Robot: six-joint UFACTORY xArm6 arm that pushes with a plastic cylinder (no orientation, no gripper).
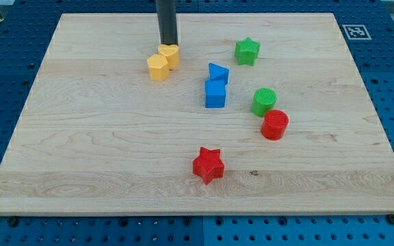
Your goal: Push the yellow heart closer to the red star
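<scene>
You see a pale wooden bench (115, 157) over blue pegboard. The dark rod drops from the frame's top — my tip (168, 45) touches the yellow heart (170, 55) at upper left-centre; it has no jaws to open. A yellow hexagon (158, 67) abuts the heart — the red star (208, 165) sits well apart, lower centre.

My tip (168, 44) is the lower end of a dark, upright rod that comes down from the view's top edge, left of centre.
</scene>
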